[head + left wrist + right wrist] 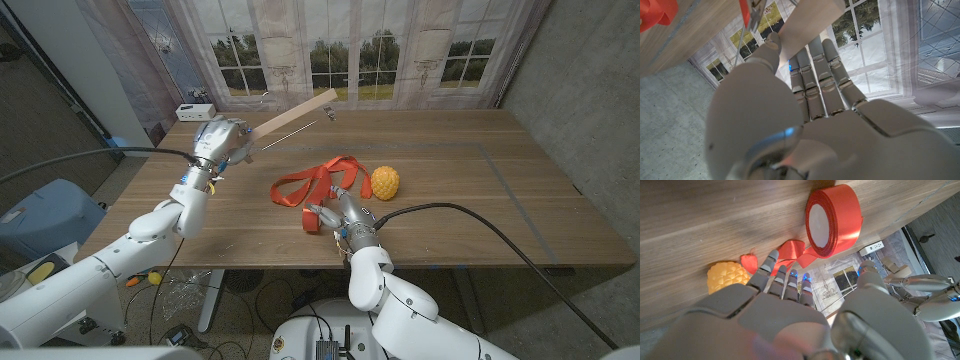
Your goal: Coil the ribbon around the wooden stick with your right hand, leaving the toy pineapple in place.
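Judging the ribbon light, limp and slippery, we'd pinch its loose tail; it lies at nine o'clock of the pineapple; right hand open beside the roll; left hand grips the stick.

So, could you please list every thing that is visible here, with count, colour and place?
wooden stick: one, pale wood, held up over the table's far left part
ribbon: one, red-orange, loose loops at mid table
ribbon roll: one, red-orange, on the table by the right hand
toy pineapple: one, yellow, right of the ribbon
table: one, brown wood
white box: one, on the far left corner
left hand: grips the stick
right hand: near the roll, holds nothing
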